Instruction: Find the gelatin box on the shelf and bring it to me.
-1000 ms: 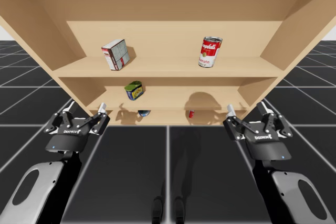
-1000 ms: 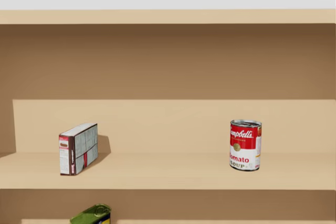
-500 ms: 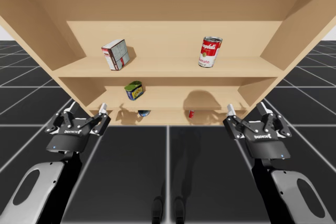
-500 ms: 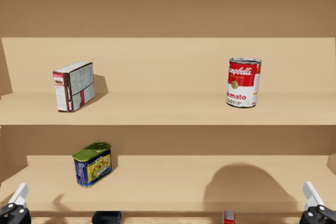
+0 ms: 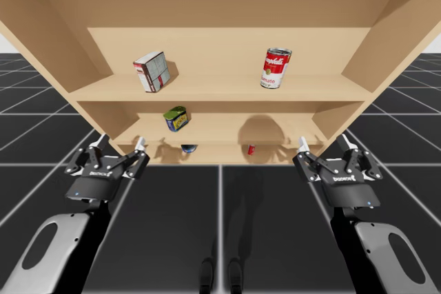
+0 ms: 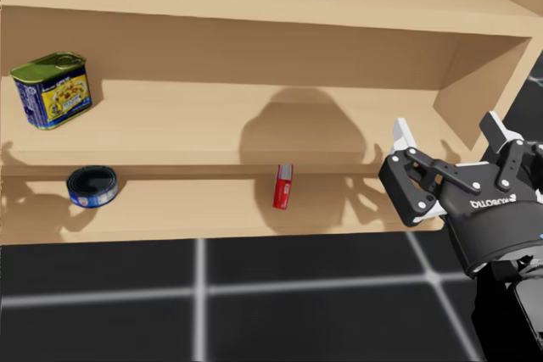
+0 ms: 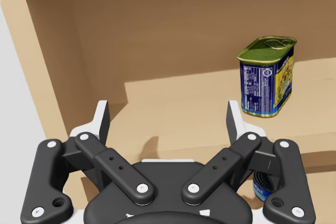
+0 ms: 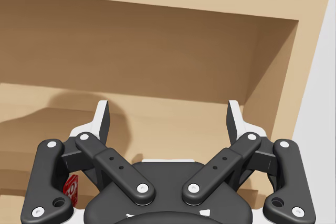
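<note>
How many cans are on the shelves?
3. A red and white can on the top shelf, a blue can with a green lid on the middle shelf, a low blue can on the bottom shelf. More may be hidden.

Wooden shelf unit (image 5: 220,91), 3 boards, open front. Top board: grey-and-red box (image 5: 151,71) standing at L, turned at an angle; red-and-white can (image 5: 275,68) upright at R, well apart. Mid board: blue tin w/ green lid (image 6: 51,89) upright near L end; btm board: low round blue can (image 6: 92,186) at L, below the tin, and small red box (image 6: 282,186) standing on end near the middle, well apart from that can.
</note>
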`<state>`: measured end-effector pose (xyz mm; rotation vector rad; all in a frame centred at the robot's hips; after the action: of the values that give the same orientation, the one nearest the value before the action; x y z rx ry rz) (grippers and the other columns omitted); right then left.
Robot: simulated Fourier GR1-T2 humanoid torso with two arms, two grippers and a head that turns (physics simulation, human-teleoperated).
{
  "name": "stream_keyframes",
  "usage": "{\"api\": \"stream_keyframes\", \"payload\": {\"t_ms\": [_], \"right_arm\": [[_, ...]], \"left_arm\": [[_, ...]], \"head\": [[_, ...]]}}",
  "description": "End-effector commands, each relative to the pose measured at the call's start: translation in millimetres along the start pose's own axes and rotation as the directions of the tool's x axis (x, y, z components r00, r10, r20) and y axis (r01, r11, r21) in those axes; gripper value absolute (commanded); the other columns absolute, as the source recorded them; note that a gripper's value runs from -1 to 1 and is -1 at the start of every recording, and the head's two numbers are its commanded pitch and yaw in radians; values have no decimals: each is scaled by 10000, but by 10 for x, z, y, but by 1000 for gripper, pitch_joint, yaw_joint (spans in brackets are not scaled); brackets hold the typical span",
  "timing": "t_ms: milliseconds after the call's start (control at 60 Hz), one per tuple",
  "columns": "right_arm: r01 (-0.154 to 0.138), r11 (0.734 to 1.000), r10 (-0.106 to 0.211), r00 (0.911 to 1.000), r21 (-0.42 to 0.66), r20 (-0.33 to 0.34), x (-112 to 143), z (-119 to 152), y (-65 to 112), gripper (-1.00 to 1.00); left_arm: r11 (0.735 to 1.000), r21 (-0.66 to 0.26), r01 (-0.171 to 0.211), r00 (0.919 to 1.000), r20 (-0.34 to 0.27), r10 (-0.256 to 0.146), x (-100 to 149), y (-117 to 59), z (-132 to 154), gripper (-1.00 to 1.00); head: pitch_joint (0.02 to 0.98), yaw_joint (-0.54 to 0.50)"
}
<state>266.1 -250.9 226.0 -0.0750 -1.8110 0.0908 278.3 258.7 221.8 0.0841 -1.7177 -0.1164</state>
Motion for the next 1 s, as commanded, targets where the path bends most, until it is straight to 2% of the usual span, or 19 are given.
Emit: {"api": "stream_keyframes", "payload": {"t_ms": [17, 100, 233, 267, 300, 317, 350, 400, 467, 550, 667, 700, 733, 750, 850, 900, 1000], "right_arm": [[-14, 10000, 14, 10000, 9, -49, -13, 0, 3, -1000], [-32, 10000, 32, 10000, 25, -94, -21, -5, 18, -1000], [437, 9990, -431, 9980, 124, -463, -48, -9, 61, -1000], [459, 9989, -455, 9966, 47, -687, -46, -15, 69, -1000], [871, 9961, -856, 9928, 142, -837, -35, -6, 80, -1000], [961, 9952, -942, 9917, 186, -871, -32, -1, 88, -1000], [988, 9949, -966, 9908, 189, -948, -24, 4, 103, -1000], [1215, 9925, -1188, 9865, 168, -1128, -8, 35, 153, -1000], [1209, 9927, -1194, 9833, 21, -1376, -33, 75, 215, -1000], [1045, 9945, -1040, 9785, -65, -1782, -121, 135, 323, -1000], [636, 9978, -569, 9679, 195, -2447, -355, 200, 457, -1000], [599, 9980, -522, 9636, 212, -2622, -415, 208, 487, -1000], [500, 9984, -414, 9632, 256, -2657, -453, 212, 508, -1000], [362, 9990, -276, 9631, 274, -2678, -488, 211, 529, -1000], [78, 9994, 18, 9590, 329, -2835, -631, 165, 617, -1000], [-195, 9993, 278, 9571, 316, -2884, -704, 121, 667, -1000], [-391, 9983, 502, 9534, 435, -2975, -798, 45, 748, -1000]], "left_arm": [[9999, -97, 55, 10000, -30, -55, -9, -38, 4, -1000], [9999, -105, 55, 10000, -34, -56, -11, -43, 2, -1000], [10000, -83, 19, 10000, -33, -19, -5, -42, 0, -1000], [10000, -74, 14, 10000, -40, -15, -5, -41, -1, -1000], [10000, -62, 7, 10000, -47, -8, -4, -41, 1, -1000], [10000, -59, 2, 10000, -48, -2, -3, -41, 1, -1000], [10000, -56, -17, 10000, -55, 17, -3, -40, 2, -1000], [10000, -52, -21, 10000, -68, 21, -4, -40, 5, -1000], [10000, -56, -29, 10000, -85, 29, -6, -38, 6, -1000], [10000, -55, -36, 9999, -114, 36, -9, -37, 8, -1000], [10000, -61, -4, 9999, -131, 3, -14, -40, 3, -1000], [10000, -63, 1, 9999, -136, -2, -16, -40, 3, -1000], [10000, -69, 0, 9999, -140, -1, -17, -41, 3, -1000], [10000, -73, 1, 9999, -141, -2, -17, -43, 3, -1000], [10000, -91, 7, 9999, -145, -8, -20, -44, 0, -1000], [10000, -95, 8, 9999, -141, -9, -21, -42, -1, -1000], [9999, -116, 7, 9999, -135, -9, -23, -40, -3, -1000]], "head": [[724, -215], [743, -228], [750, -225], [749, -220], [748, -216], [747, -215], [746, -212], [746, -207], [743, -203], [740, -200], [736, -202], [735, -205], [734, -207], [733, -208], [732, -210], [730, -210], [726, -204]]}}
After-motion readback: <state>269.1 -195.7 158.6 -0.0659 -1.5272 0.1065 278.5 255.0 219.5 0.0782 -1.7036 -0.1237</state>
